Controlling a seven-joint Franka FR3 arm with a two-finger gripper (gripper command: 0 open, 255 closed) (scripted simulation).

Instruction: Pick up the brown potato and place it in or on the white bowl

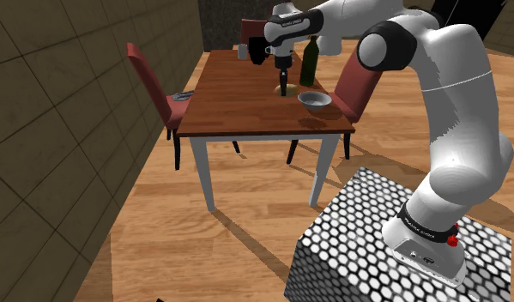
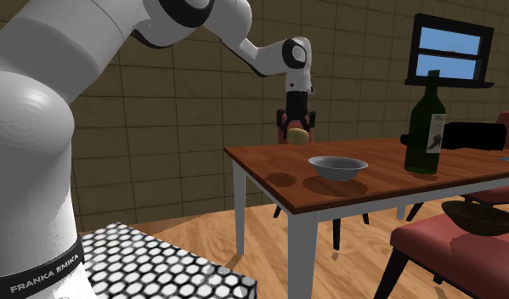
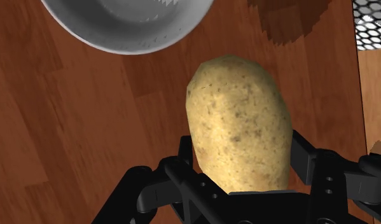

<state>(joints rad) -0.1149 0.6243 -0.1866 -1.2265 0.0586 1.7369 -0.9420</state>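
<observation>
bowl (image 1: 315, 100) on table (image 1: 238, 116) | potato (image 2: 298, 135) in gripper (image 2: 296, 129), abv table, just L of bowl, shoulder view | bottle (image 1: 309, 62) on table, behind bowl

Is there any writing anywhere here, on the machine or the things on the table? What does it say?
"FRANKA EMIKA": black band at the arm's base.
Bottle label: marks too small to read.
Lettering on the arm's wrist: too blurred to read.

A home dining room: table (image 1: 238, 107), red chairs (image 1: 145, 75), bottle (image 2: 424, 127).
</observation>
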